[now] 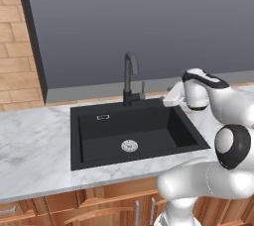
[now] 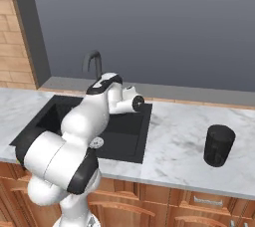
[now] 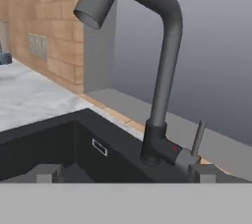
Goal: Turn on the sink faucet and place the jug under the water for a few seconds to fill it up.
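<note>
The black sink is set in the marble counter, with its silver drain on the floor. The dark gooseneck faucet stands at its back rim. In the hand view the faucet is close ahead, its small grey lever upright on the right of the base. My gripper is open, level with the faucet base, with nothing held. No water is in view at the spout. The black jug stands upright on the counter, well right of the sink.
A brick wall borders the counter on the left, and a grey wall panel rises behind the faucet. Wooden cabinet fronts run below the counter edge. My arm stretches over the sink's right half.
</note>
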{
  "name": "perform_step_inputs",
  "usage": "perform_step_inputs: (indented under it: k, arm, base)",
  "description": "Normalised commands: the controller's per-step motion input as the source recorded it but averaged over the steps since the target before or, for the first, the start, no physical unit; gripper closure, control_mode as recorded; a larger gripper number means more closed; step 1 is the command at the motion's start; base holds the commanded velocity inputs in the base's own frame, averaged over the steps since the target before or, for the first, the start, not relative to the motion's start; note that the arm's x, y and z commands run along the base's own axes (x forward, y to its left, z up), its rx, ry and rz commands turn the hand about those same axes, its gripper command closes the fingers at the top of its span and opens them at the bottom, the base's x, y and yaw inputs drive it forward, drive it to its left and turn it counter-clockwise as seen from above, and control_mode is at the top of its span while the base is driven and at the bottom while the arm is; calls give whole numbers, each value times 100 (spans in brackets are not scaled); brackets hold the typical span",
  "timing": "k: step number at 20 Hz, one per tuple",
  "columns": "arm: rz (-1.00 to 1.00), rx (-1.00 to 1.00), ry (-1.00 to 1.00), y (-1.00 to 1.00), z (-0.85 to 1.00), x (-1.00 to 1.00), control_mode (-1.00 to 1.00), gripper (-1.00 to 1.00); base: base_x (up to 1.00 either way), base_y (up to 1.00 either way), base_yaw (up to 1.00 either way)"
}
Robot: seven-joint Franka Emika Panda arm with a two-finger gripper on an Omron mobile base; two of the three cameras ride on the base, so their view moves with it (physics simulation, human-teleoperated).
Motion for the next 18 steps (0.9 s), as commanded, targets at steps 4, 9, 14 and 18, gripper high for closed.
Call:
perform_step_inputs:
  k: [4, 9, 14, 18]
  arm:
    - [25, 7, -26, -4, -15, 43, -100, -100]
    - [14, 7, -11, 0, -10, 57, -100, -100]
    - [9, 9, -3, -2, -2, 68, -100, -100]
    - [2, 7, 0, -3, 0, 67, -100, -100]
  base:
    - [0, 0, 0]
    - [0, 0, 0]
    - [0, 0, 0]
    - [0, 0, 0]
